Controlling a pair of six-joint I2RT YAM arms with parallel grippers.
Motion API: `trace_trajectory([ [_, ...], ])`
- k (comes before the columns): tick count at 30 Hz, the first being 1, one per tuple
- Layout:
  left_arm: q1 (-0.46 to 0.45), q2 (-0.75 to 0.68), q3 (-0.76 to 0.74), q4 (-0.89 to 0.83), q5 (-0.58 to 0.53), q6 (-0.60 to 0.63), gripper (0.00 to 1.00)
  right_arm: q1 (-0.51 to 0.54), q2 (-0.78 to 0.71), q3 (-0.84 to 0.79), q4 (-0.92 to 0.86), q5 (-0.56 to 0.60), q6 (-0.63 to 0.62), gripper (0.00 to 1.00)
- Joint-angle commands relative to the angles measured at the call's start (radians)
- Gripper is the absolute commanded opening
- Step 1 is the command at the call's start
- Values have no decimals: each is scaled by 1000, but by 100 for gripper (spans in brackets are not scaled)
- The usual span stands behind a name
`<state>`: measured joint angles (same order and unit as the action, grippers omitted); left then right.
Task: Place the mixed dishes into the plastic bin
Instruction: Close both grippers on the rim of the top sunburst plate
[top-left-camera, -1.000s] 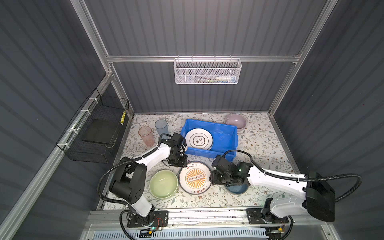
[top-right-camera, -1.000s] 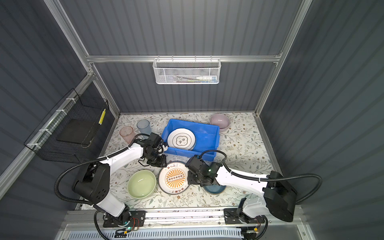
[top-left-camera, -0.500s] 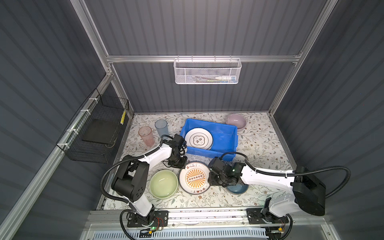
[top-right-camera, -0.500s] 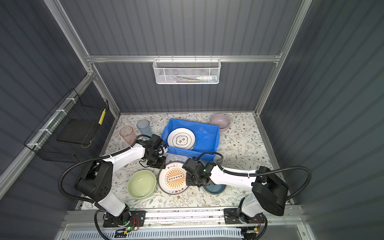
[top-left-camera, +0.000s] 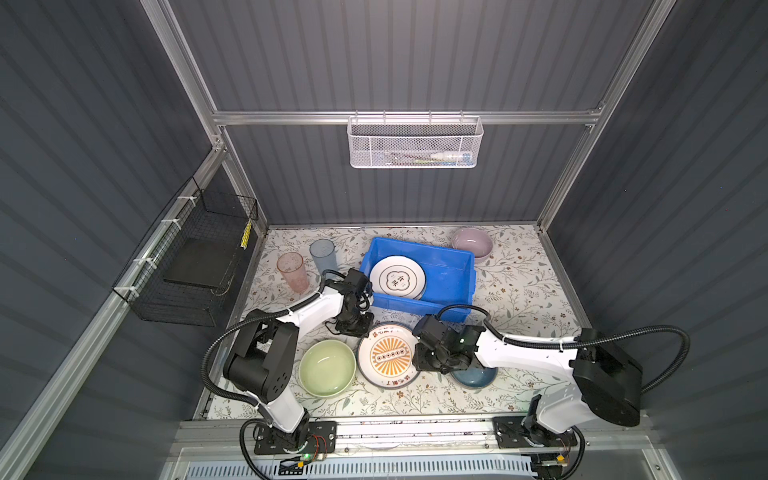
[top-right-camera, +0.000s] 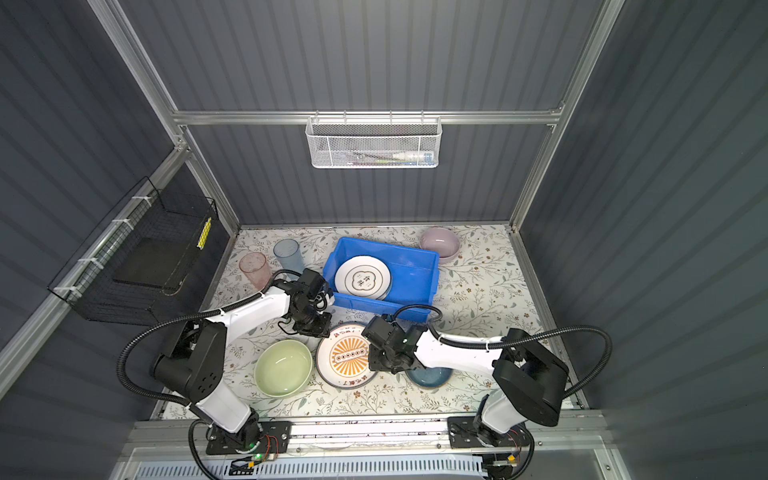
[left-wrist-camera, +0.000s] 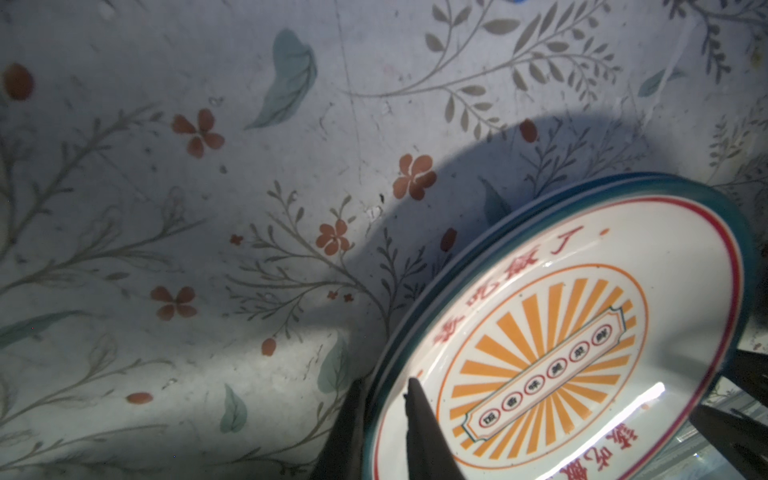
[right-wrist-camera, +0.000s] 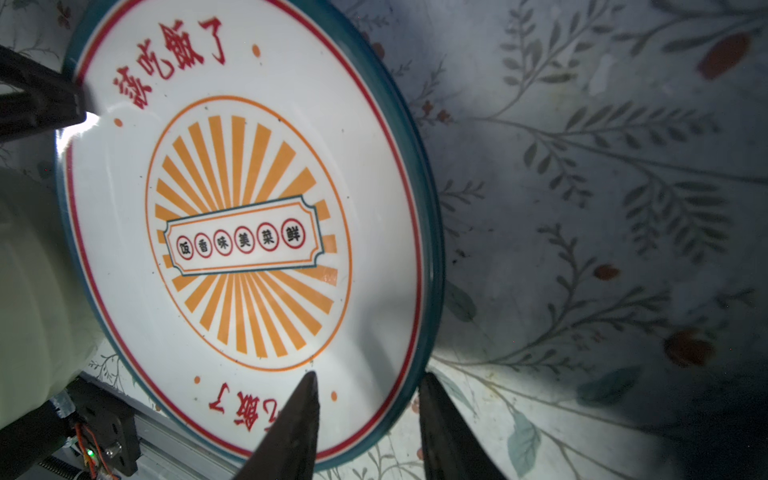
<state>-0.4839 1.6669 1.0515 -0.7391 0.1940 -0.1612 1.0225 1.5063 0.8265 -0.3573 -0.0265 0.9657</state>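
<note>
Six circled characters (right-wrist-camera: 241, 240) on sunburst plate (right-wrist-camera: 365, 187)

walls (top-left-camera: 395, 62) — grey ribbed | floor (top-left-camera: 519, 299) — floral cloth | white mesh basket (top-left-camera: 415, 143) on rail (top-left-camera: 291, 117)

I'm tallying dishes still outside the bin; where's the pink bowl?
In both top views the pink bowl sits on the floral table toward the back right, just beside the blue bin's far right corner, outside it.
</note>
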Motion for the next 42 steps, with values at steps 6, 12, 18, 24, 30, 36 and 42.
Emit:
trace_trajectory([
  [6,-5,18,-4,-6,20,-9,18,-6,-11,-14,89,-30,10,39],
  [12,-5,17,-3,-6,30,-8,17,-18,-57,-46,143,-35,14,38],
  [18,-5,17,-6,6,52,-10,16,-42,-105,-117,258,-69,40,37],
  [24,-5,8,-13,21,83,-11,16,-58,-131,-165,327,-76,51,36],
  [30,-5,10,-15,26,98,-11,16,-61,-178,-204,396,-53,45,33],
  [36,-5,11,-14,26,104,-10,16,-62,-205,-213,435,-30,18,33],
  [42,-4,11,-9,29,108,-12,16,-67,-204,-211,451,-11,13,33],
])
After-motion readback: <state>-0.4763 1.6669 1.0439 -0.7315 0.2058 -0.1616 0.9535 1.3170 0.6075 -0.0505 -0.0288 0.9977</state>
